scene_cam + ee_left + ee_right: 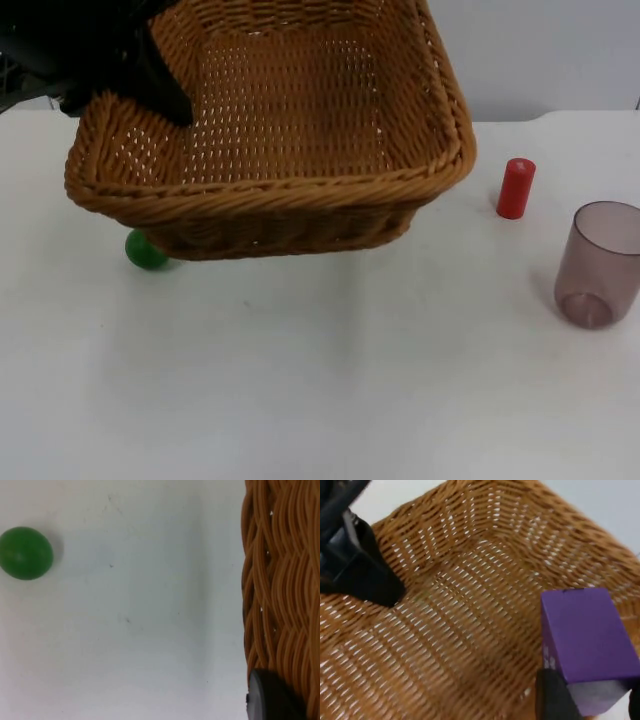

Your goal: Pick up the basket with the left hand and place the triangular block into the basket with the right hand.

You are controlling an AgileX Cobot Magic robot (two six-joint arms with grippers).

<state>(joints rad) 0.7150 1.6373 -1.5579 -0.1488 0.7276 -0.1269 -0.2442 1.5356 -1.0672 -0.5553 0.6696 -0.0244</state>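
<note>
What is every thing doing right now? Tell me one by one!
Basket: lifted off the table, tilted, nothing inside.
Left gripper: shut on the basket's rim.
Purple block: held over the basket.
Right gripper: shut on the purple block.
Green ball: resting on the table, beside the basket.
Red cylinder: standing upright.
Cup: upright, empty.

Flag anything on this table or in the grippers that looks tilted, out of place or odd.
The basket hangs tilted above the table, gripped at one side by the left gripper. The right gripper holds a purple block over the basket. The purple cup, red cylinder and green ball look undisturbed.
</note>
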